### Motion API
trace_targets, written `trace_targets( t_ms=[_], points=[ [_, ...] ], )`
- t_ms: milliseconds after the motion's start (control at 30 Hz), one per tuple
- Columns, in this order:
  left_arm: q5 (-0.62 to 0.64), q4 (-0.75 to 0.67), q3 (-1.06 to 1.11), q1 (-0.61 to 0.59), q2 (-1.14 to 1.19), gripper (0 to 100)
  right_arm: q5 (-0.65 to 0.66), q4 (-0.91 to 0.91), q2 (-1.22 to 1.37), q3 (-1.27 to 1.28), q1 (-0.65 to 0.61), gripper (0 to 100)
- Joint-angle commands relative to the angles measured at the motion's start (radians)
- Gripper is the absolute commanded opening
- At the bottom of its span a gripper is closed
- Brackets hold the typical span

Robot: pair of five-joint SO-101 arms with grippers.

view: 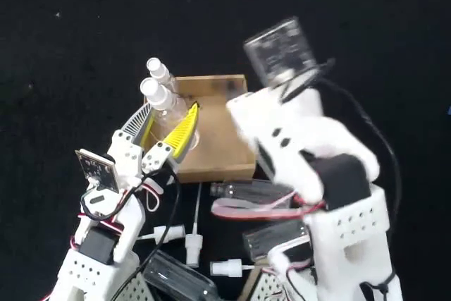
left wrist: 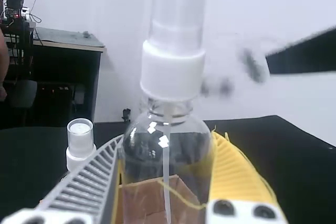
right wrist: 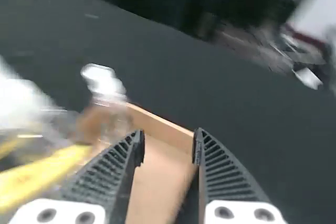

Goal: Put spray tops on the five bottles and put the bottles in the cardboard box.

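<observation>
My left gripper point(view: 169, 116) point(left wrist: 168, 148), one finger white and one yellow, is shut on a clear bottle point(view: 166, 107) point(left wrist: 165, 156) with a white spray top, held upright over the cardboard box point(view: 215, 142) at its left side. A second capped bottle point(view: 158, 72) point(left wrist: 80, 139) stands at the box's far left corner. My right gripper point(right wrist: 168, 136) hangs open above the box point(right wrist: 157, 182) with nothing between its black fingers. The right arm point(view: 303, 146) leans over the box's right edge. The held bottle point(right wrist: 102, 98) shows blurred in the right wrist view.
In front of the box, a bottle without a top point(view: 239, 190) lies on the black table. Another bottle point(view: 176, 276) lies near the left arm's base. Three loose spray tops point(view: 194, 241) lie between the two arm bases.
</observation>
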Motion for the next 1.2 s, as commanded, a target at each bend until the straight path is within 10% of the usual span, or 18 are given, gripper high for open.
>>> trace_targets(
  t_ms=[0, 500, 867, 1167],
  points=[
    [-0.003, 0.011, 0.016, -0.002, -0.015, 3, 0.008, -0.011, 0.002, 0.116, 0.212, 13.1],
    [-0.009, 0.137, 0.016, -0.11, -0.012, 3, -0.003, -0.867, 0.004, 0.949, 0.404, 13.1],
    [-0.011, -0.101, 0.016, -0.509, -0.011, 3, -0.003, -0.898, 0.012, 0.978, 0.402, 13.1],
    [-0.011, -0.233, 0.016, -0.522, 0.003, 3, -0.003, -0.898, 0.012, 0.978, 0.402, 13.1]
  ],
)
